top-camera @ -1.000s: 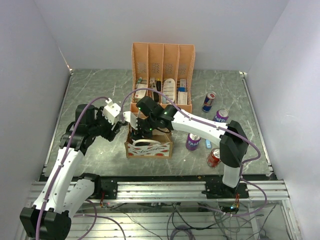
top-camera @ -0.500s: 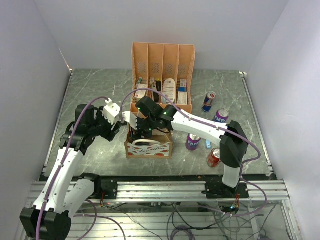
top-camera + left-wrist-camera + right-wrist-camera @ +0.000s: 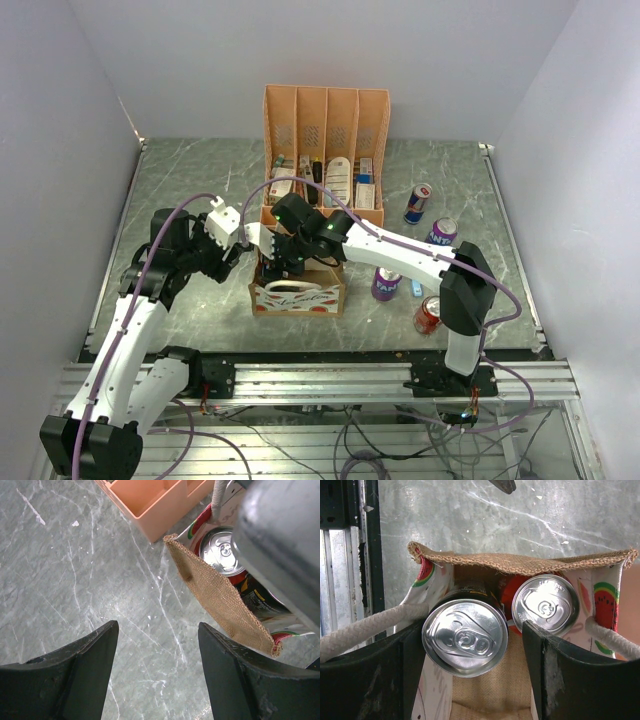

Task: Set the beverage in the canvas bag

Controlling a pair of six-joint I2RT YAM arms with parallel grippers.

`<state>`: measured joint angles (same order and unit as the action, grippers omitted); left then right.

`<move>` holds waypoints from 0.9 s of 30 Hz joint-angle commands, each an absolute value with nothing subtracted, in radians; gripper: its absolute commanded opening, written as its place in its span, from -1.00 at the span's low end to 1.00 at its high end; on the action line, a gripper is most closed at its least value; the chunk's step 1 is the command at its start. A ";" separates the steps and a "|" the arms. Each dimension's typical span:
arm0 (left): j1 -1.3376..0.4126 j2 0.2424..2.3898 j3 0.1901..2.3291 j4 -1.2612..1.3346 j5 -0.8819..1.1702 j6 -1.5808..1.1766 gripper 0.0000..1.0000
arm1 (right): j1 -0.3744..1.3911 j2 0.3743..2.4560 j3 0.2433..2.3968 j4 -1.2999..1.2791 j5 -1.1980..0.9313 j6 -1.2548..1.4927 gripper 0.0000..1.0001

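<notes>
The canvas bag [image 3: 297, 291] stands on the table in front of the organiser, its burlap rim [image 3: 520, 562] open. A black beverage can [image 3: 465, 637] stands tilted inside it next to a red can [image 3: 546, 603]. My right gripper [image 3: 472, 629] is open over the bag's mouth. The black can sits between its fingers, against the left one, with a gap to the right one. It also shows in the top view [image 3: 283, 262]. My left gripper [image 3: 157, 630] is open and empty above the table, just left of the bag's side [image 3: 220, 597]. The red can's top [image 3: 223, 552] shows there too.
A peach file organiser [image 3: 325, 150] stands right behind the bag, its corner in the left wrist view [image 3: 150, 505]. To the right stand a blue-and-red can [image 3: 417, 203], two purple cans [image 3: 441, 232] [image 3: 385, 283] and a red can [image 3: 428, 314].
My right gripper has shifted slightly over the bag. The left arm has barely moved.
</notes>
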<state>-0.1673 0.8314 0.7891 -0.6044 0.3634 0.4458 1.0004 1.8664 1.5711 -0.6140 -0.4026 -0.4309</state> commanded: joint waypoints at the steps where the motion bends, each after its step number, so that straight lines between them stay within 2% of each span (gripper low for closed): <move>1: -0.169 0.832 0.817 -0.533 0.364 0.443 0.51 | 1.040 1.858 1.601 -0.623 -0.411 -0.493 0.47; 17: -0.170 0.834 0.818 -0.537 0.365 0.444 0.51 | 1.039 1.835 1.635 -0.626 -0.453 -0.470 0.42; 27: -0.169 0.837 0.824 -0.541 0.369 0.445 0.51 | 1.039 1.833 1.626 -0.622 -0.464 -0.462 0.50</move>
